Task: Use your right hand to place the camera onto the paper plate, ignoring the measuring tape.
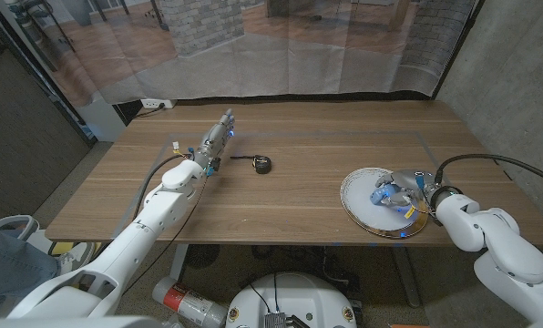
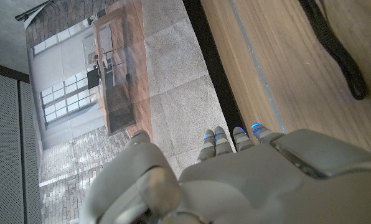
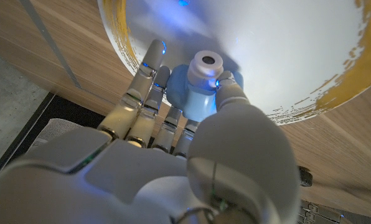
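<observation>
The small blue camera (image 1: 384, 194) sits over the white paper plate (image 1: 358, 187) with its yellow rim, near the table's right front. My right hand (image 1: 408, 191) holds it. In the right wrist view the camera (image 3: 201, 87), with its white round lens, is pinched between my fingers (image 3: 145, 87) and thumb above the plate (image 3: 285, 50). The black measuring tape (image 1: 264, 164) lies at the table's middle, apart from both hands. My left hand (image 1: 212, 144) lies stretched out at the back left with its fingers straight and nothing in it.
The wooden table (image 1: 290, 214) has a taped rectangle outline on it. A concrete wall (image 1: 517, 82) stands close on the right, and a curtain (image 1: 281, 46) hangs behind the far edge. A black cable (image 1: 490, 159) loops over my right forearm.
</observation>
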